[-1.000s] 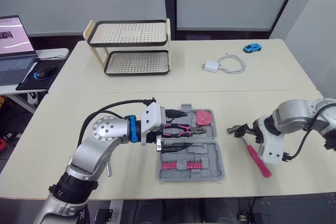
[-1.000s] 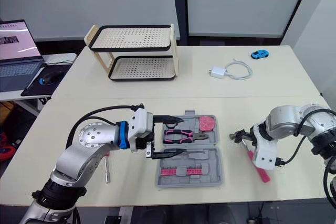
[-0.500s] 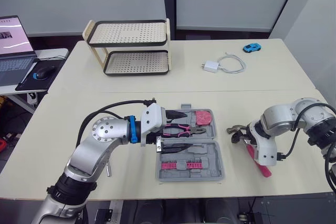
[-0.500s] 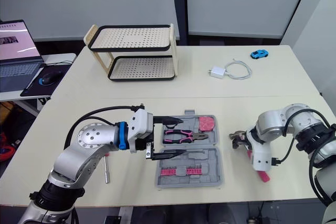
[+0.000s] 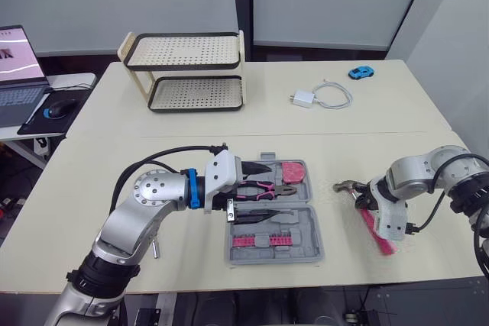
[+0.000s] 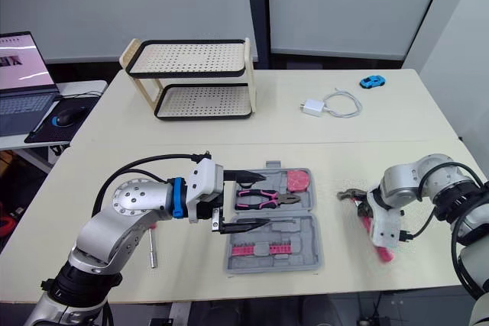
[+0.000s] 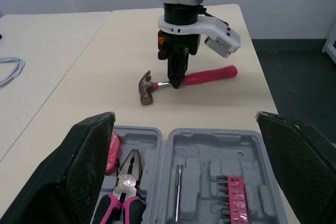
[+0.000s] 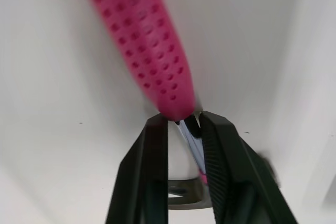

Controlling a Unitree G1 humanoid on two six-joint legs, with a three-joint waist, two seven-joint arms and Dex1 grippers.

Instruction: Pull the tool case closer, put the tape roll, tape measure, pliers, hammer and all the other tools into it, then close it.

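On bare table (image 5: 348, 131) right of the tool case (image 5: 306, 225), right gripper (image 7: 175, 83) closing on hammer; left gripper (image 7: 185, 119) wide open.

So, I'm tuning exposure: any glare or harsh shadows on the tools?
Left wrist view: even light, only a faint, soft shadow beneath the hammer. Left eye view: no glare on the tool case or the pliers.

You get the hammer (image 5: 348, 185) only in part: the right end effector (image 7: 175, 81) covers its neck, and its pink grip is blurred in the right wrist view. The left end effector's (image 7: 184, 121) fingers (image 7: 86, 166) hide parts of the case (image 5: 306, 246). The laptop (image 5: 15, 43) is cut off at the picture's edge.
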